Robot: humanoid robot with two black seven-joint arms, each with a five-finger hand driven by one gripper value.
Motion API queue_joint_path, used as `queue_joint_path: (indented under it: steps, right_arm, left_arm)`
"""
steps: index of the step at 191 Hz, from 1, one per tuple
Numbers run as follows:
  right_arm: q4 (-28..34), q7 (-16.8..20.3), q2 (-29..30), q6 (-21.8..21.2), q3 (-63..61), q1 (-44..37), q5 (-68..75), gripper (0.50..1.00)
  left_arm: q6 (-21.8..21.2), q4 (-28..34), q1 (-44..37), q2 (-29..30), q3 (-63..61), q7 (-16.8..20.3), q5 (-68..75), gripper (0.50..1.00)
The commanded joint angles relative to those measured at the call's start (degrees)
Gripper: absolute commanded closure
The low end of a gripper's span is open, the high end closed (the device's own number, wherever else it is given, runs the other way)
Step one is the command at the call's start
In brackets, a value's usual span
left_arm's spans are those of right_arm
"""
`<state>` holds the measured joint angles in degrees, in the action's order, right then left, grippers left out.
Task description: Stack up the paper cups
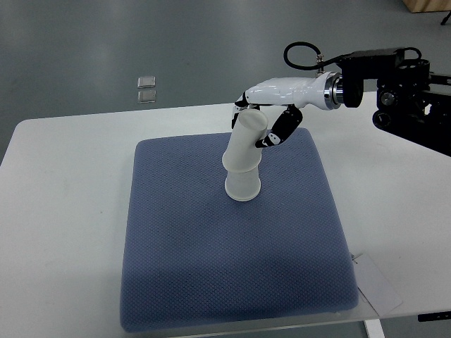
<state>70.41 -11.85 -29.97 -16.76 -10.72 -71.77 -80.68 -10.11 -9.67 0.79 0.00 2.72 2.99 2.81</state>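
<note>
Inspection of the top view finds the right hand reaching in from the right edge of the picture, its white shell and dark fingers curled around the upper paper cup. That cup is upside down and tilted, its base leaning toward the far edge of the blue mat, while its mouth sits over a lower paper cup, also inverted, which stands on the mat somewhat toward the far right corner. The two cups overlap at a visible seam, but the upper one is not square on the lower; how deeply it is seated cannot be determined from this angle. The mat lies on a white table, with a sheet of paper at the mat's near right corner and two small clear objects on the floor beyond the table's far edge. The left arm does not show. Assessment: the stacking step is in hand and close to completion. The next move appears to call for righting the upper cup into line with the lower, pressing it down evenly, then releasing the fingers without dragging the pair sideways, since the light lower cup is unsecured.
</note>
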Motion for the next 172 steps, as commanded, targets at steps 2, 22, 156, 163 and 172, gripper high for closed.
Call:
queue_joint_path:
  steps: [2,22,156,163,172]
  right_arm:
    - [0.0,0.2,0.0,-0.4,0.0,0.0,0.1,0.64]
    - [0.0,0.3,0.0,-0.5,0.0,0.0,0.1,0.593]
    - [-3.3,0.3,-1.8,0.2,-2.8,0.3,4.0,0.593]
    - [-5.3,0.3,-2.0,0.0,-4.7,1.4,6.9,0.593]
    - [-7.4,0.6,-2.1,-0.3,-6.6,3.1,11.0,0.593]
  left_arm:
    - [0.0,0.0,0.0,0.0,0.0,0.0,0.0,0.5]
    - [0.0,0.0,0.0,0.0,0.0,0.0,0.0,0.5]
    - [0.0,0.0,0.0,0.0,0.0,0.0,0.0,0.5]
    - [0.0,0.0,0.0,0.0,0.0,0.0,0.0,0.5]
    - [0.0,0.0,0.0,0.0,0.0,0.0,0.0,0.5]
